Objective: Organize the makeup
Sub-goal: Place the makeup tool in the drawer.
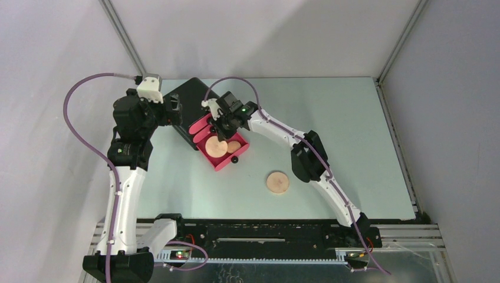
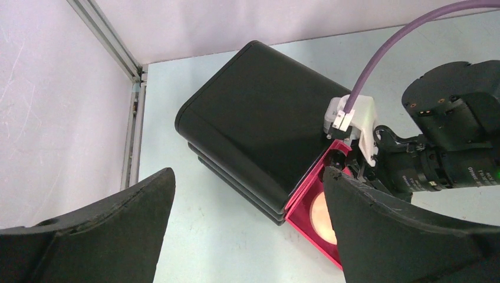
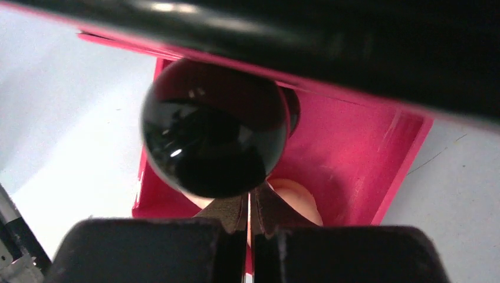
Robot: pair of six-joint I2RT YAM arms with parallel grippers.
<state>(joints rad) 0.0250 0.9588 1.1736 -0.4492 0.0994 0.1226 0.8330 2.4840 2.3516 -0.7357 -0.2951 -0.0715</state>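
Plainly the open drawer was the collecting place: one tan disc lay flat in it with the peach round just beside it, while the other tan disc sat out on the table, well apart and not yet put away. My right hand hung over the back of that drawer, close against the box, its fingers pressed together and pinching nothing. Their tips were right beside a glossy black knob, and I could not tell whether they touched it. I judged the knob to belong to a closed drawer, so I read the hand as placed to work that drawer next. My left hand hovered spread wide above the box, gripping nothing. I took that as readiness to brace the box against sliding.
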